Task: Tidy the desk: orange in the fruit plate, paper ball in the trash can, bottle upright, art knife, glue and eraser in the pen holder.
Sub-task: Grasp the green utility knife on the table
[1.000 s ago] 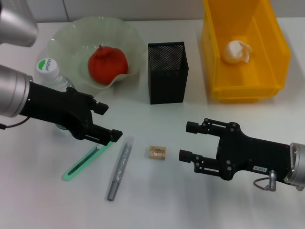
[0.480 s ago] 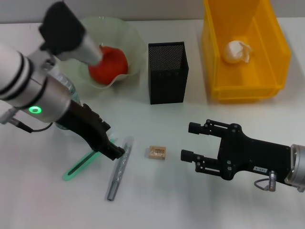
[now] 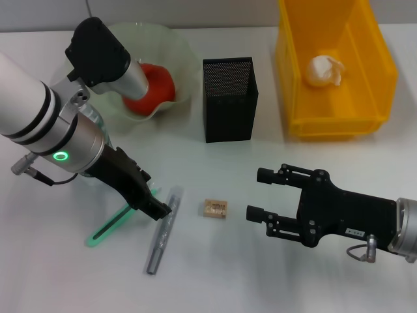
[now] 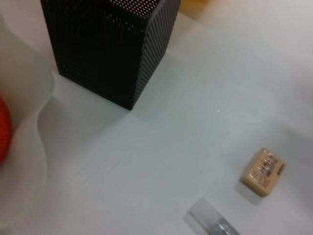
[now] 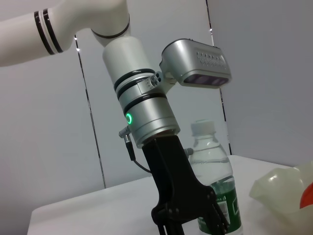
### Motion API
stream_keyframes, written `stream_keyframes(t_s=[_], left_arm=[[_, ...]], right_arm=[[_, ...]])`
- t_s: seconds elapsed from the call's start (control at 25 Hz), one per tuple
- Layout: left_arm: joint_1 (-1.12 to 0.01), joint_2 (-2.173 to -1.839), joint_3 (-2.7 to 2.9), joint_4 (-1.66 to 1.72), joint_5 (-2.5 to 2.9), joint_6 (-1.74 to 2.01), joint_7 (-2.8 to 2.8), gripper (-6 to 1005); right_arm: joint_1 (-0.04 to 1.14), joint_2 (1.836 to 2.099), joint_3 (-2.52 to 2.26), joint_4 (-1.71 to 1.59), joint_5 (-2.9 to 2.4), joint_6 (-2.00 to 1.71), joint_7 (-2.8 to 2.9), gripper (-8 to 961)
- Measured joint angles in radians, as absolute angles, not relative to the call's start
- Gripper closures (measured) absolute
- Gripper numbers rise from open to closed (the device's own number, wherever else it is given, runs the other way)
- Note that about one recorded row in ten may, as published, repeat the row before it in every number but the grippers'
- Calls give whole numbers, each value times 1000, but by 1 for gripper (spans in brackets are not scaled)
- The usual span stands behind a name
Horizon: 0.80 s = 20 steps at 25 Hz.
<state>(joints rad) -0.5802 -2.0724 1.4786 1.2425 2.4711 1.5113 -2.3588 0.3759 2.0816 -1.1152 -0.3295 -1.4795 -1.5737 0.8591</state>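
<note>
Colours on the white desk [image 3: 215, 274]

Red-orange orange [image 3: 159, 81] in a pale green translucent fruit plate [image 3: 179, 49]; black mesh pen holder [image 3: 229, 99]; bright yellow trash can [image 3: 339, 127] with a white paper ball [image 3: 324, 70]; tan eraser [image 3: 214, 208] with dark printed marks; green art knife [image 3: 107, 228]; silver-grey glue [image 3: 161, 231]; clear bottle [image 5: 214, 169], green label.

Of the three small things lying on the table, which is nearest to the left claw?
The green art knife: the left claw is over its upper end. The grey glue stick lies beside it, the eraser farther.
</note>
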Motion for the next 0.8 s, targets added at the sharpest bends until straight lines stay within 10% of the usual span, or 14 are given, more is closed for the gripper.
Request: stream_keyframes(t_s=[0.8], left_arm=[[-576,-2072,1482,1197,2508,1453,-2361,195]], right_arm=[[381,2082,-1115,-327,-1479,-1572,859,270]])
